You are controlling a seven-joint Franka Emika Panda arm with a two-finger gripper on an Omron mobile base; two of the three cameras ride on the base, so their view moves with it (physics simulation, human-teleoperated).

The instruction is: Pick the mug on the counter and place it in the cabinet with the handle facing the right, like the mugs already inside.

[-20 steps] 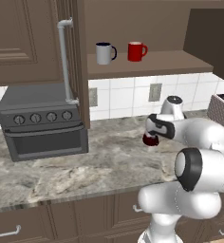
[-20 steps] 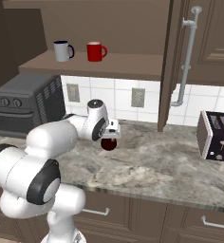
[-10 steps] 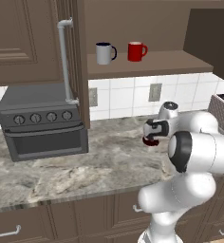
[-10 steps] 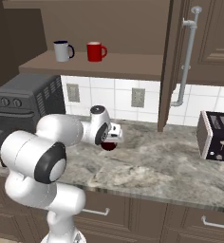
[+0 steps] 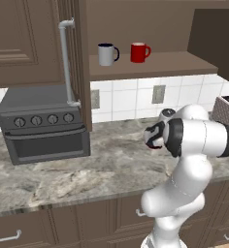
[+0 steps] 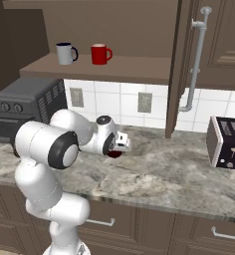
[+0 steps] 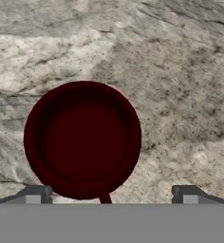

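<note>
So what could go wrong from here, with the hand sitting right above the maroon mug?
The mug sits off-centre between the open fingertips, so closing now might clip its rim or tip it on the counter. Its handle points toward the hand, so it may need turning before shelving. The white mug and red mug crowd the cabinet shelf.

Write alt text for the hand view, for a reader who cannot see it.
Looking straight down into a dark maroon mug standing on the grey-beige marbled counter. The open pincer shows two dark fingertips at the bottom edge, and the mug's handle points toward them.
</note>
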